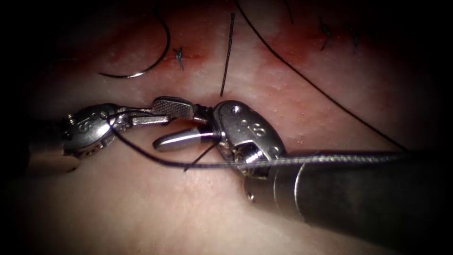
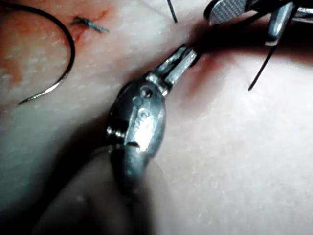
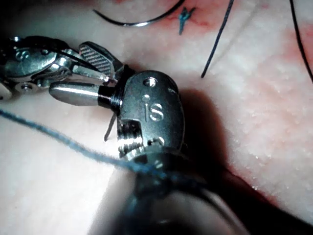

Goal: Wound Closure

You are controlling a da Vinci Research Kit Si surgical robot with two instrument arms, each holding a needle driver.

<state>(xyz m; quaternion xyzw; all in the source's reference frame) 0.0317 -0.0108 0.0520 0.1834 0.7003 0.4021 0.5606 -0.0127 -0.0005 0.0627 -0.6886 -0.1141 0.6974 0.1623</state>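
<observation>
Now, needle: we see the curved needle (image 1: 153,63) lying free on the tissue (image 1: 141,203), well apart from both tools, held by neither.
Right tool: our right tool (image 1: 165,123) has its jaws spread wide, clamped on nothing; thread (image 1: 155,158) is wrapped round the base of the jaws, which looks to us like a loop for a knot.
Left tool: our left tool (image 1: 155,118) reaches between those parted jaws; its jaws look closed, perhaps on a thread end, though we cannot tell.
Earlier stitches: a tied knot (image 1: 179,56) sits by the needle in red fluid (image 1: 198,59).
Loose thread: a cut end (image 1: 228,54) lies just above the tools.
</observation>
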